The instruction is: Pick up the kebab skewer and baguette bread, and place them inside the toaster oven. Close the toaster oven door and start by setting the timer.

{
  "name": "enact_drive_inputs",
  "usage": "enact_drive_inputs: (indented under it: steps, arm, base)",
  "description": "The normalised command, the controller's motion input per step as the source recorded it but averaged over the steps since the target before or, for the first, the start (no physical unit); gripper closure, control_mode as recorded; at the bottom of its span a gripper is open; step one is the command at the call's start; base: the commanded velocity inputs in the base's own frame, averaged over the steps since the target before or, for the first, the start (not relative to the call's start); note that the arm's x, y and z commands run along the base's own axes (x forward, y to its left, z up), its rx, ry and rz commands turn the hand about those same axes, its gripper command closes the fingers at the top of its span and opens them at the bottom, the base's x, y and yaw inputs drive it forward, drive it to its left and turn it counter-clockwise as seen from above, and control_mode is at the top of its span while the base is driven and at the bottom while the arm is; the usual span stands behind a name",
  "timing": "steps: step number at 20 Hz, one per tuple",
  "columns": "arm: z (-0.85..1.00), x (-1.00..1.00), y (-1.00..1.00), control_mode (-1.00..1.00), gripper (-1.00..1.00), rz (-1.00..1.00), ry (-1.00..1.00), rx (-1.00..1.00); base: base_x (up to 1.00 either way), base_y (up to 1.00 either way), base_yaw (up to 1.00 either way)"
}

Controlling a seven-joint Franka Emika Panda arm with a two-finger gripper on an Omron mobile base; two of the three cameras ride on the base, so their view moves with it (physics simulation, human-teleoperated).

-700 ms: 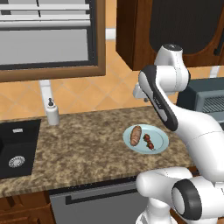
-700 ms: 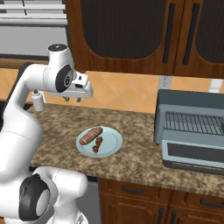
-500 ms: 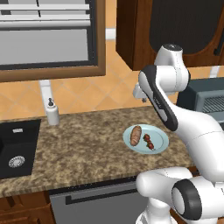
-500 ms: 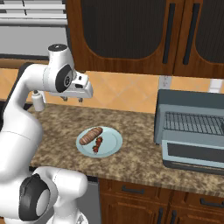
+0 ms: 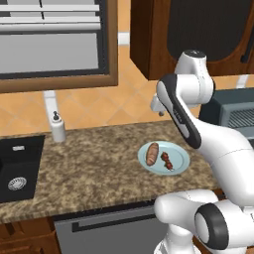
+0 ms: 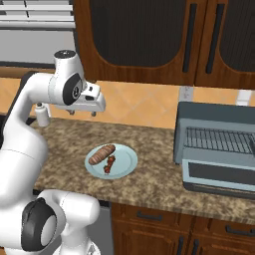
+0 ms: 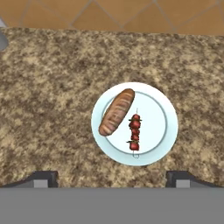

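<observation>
The baguette bread (image 7: 116, 112) and the kebab skewer (image 7: 134, 132) lie side by side on a pale blue plate (image 7: 168, 124) on the speckled counter. My gripper (image 7: 111, 178) hangs open well above the plate, with nothing between its fingers (image 7: 43, 177). From the right base the gripper (image 6: 83, 113) is above and left of the bread (image 6: 102, 154) and skewer (image 6: 109, 165). The toaster oven (image 6: 219, 117) stands to the right, its door (image 6: 219, 174) folded down and the wire rack (image 6: 219, 140) showing. The left base view has the bread (image 5: 152, 154), skewer (image 5: 166, 160) and gripper (image 5: 158, 111).
A soap dispenser (image 5: 58, 128) stands at the back of the counter beside a dark sink (image 5: 17, 168) on the left. Wooden wall cabinets (image 6: 149, 40) hang above the counter. Bare granite lies between the plate (image 6: 124, 162) and the oven.
</observation>
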Motion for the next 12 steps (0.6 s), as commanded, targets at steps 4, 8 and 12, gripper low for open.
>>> enact_drive_inputs:
  steps: [4,8,12]
  arm:
    - [0.00,0.00,0.00,1.00,-1.00,0.00,0.00,0.00]
    - [0.00,0.00,0.00,1.00,-1.00,0.00,0.00,0.00]
    - [0.00,0.00,0.00,1.00,-1.00,0.00,0.00,0.00]
  base:
    - [0.00,-0.55,0.00]
    - [0.00,-0.57,0.00]
    - [0.00,-0.57,0.00]
